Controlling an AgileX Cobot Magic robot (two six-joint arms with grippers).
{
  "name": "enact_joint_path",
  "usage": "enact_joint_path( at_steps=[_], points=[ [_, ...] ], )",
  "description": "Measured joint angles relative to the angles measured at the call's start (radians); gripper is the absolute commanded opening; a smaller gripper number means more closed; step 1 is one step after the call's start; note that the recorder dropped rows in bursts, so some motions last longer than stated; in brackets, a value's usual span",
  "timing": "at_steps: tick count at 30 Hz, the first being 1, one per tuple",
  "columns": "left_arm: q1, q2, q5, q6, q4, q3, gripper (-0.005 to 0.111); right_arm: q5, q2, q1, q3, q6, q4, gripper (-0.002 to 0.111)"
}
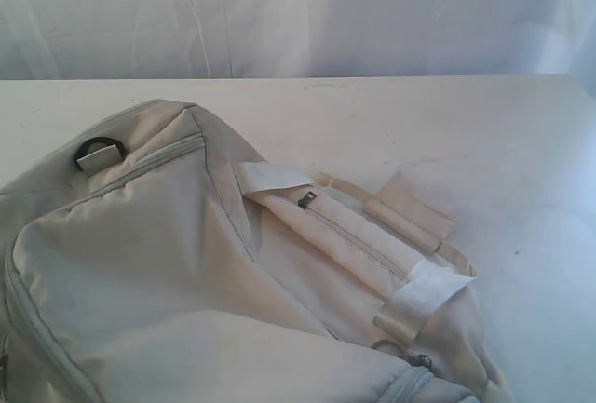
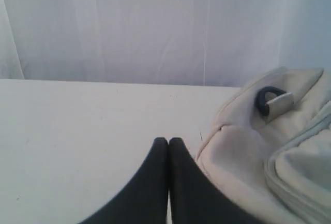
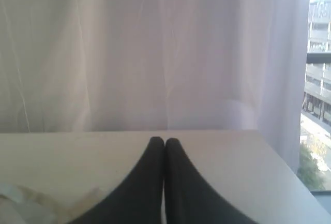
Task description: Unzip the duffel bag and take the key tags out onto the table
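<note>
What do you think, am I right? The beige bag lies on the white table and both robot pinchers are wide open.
Not quite. The pinchers are shut: the left gripper in the left wrist view and the right gripper in the right wrist view each have jaws pressed together. The beige bag does lie on the white table.

I see the bag (image 1: 158, 263) lying on the surface (image 1: 419, 124), filling the near left of my overview. Its handles (image 1: 410, 212) lie across its right part, and a ring (image 1: 98, 154) sits at its far left end. My left hand (image 2: 168, 140) is near that end. A curtain (image 1: 298, 12) hangs behind the surface.
</note>
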Motion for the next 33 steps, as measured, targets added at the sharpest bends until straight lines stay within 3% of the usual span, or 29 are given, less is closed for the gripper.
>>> enact_joint_path(
  at_steps=[7, 11, 14, 19, 23, 25, 27, 29, 33],
  points=[
    [0.0, -0.001, -0.244, -0.095, 0.0, 0.0, 0.0, -0.106, 0.0, 0.0, 0.0, 0.268, 0.023, 0.0],
    [0.0, -0.001, -0.463, -0.141, -0.009, 0.0, 0.0, -0.03, 0.0, 0.0, 0.0, 0.463, 0.029, 0.0],
    [0.0, -0.002, -0.447, -0.15, -0.045, -0.039, 0.0, 0.084, 0.01, 0.0, -0.024, 0.529, 0.031, 0.0],
    [0.0, 0.122, -0.197, -0.05, -0.039, -0.27, 0.0, 0.261, 0.208, 0.025, -0.236, 0.492, 0.036, 0.0],
    [-0.01, 0.411, 0.14, 0.083, 0.001, -0.531, 0.0, 0.498, 0.533, 0.108, -0.482, 0.204, 0.256, 0.0],
    [-0.084, 0.649, 0.435, 0.21, -0.05, -0.693, 0.0, 0.679, 0.737, 0.143, -0.604, -0.084, 0.473, 0.0],
    [-0.167, 0.839, 0.669, 0.425, -0.171, -0.811, 0.0, 0.804, 0.899, 0.151, -0.667, -0.231, 0.552, 0.0],
    [-0.237, 0.991, 0.846, 0.605, -0.286, -0.902, 0.0, 0.901, 1.023, 0.151, -0.694, -0.279, 0.569, 0.008],
    [-0.287, 1.101, 0.927, 0.749, -0.383, -0.938, 0.0, 0.964, 1.189, 0.151, -0.698, -0.325, 0.571, 0.038]
  ],
)
